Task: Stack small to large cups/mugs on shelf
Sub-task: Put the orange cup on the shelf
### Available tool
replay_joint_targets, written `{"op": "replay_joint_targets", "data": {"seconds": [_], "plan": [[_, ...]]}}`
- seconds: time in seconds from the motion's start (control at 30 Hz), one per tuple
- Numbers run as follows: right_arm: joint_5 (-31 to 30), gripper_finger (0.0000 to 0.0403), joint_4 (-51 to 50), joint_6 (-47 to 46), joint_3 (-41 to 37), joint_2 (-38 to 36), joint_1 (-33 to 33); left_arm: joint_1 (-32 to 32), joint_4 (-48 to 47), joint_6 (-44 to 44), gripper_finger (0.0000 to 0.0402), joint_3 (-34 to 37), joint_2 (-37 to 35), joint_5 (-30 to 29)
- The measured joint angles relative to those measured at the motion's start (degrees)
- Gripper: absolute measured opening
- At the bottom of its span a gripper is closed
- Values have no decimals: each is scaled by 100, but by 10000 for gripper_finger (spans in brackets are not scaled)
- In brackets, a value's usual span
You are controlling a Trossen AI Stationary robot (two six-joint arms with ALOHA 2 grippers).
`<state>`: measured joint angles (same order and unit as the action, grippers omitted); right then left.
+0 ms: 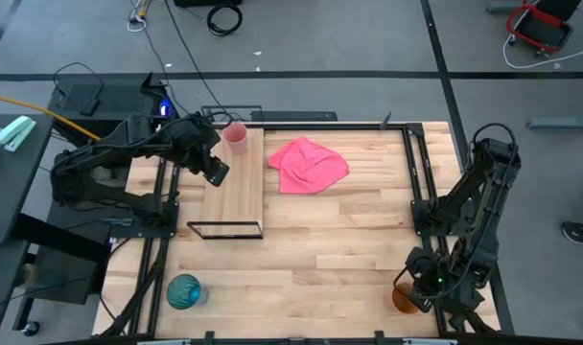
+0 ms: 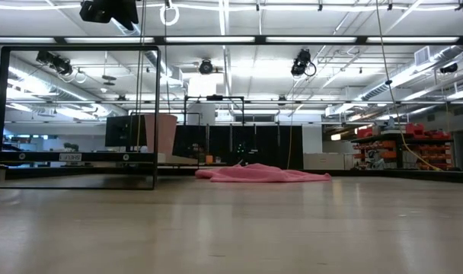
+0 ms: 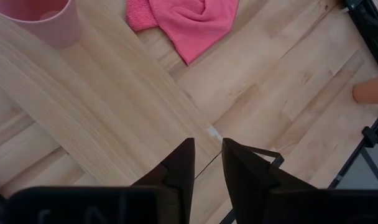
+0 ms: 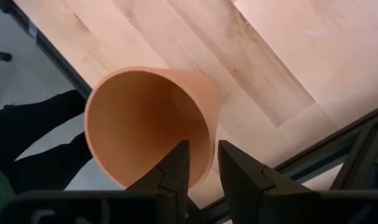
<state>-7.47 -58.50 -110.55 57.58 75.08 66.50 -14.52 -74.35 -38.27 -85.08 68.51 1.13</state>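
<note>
The small pale pink cup (image 1: 235,137) stands upright on the far end of the light-wood shelf (image 1: 236,187); it also shows in the left wrist view (image 3: 40,22). My left gripper (image 1: 216,172) hovers above the shelf's middle (image 3: 83,106), empty, with its fingers a narrow gap apart (image 3: 207,155). The teal-blue cup (image 1: 184,290) stands on the table near the front left corner. My right gripper (image 1: 421,286) is at the front right corner, open at the orange-brown cup (image 4: 145,118), whose mouth faces up. My right gripper has its open fingers around the orange-brown cup's wall at the rim (image 4: 209,146). One finger (image 4: 176,165) is inside the cup and the other (image 4: 239,168) outside. The fingers come from above, slanting down. Whether the cup's base is on the table I cannot tell.
A crumpled pink cloth (image 1: 308,165) lies on the table to the right of the shelf. The shelf's black wire frame (image 2: 75,114) stands up at its near end. Black rails (image 1: 421,172) run along the table's sides. Bare tabletop lies in the middle.
</note>
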Motion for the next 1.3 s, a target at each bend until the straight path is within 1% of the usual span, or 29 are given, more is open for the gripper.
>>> {"op": "replay_joint_targets", "data": {"seconds": [0.2,0.47,0.63,0.77,0.97,1.1,1.3], "plan": [[-1,92,61,-23,0,193,0,0,2,1,83,0,0,-2],[0,92,89,-72,0,493,0,-2,0,-1,91,0,0,0],[0,84,98,-183,0,575,0,-2,0,-1,85,0,0,-1],[3,63,94,-261,0,632,-4,-2,0,-1,81,0,0,-2],[5,11,98,-439,0,627,-40,-2,0,1,83,0,0,-2],[4,12,62,-310,0,626,-171,-2,0,4,86,0,0,-1],[7,7,51,487,0,531,-609,-2,0,43,83,0,0,-2]]}}
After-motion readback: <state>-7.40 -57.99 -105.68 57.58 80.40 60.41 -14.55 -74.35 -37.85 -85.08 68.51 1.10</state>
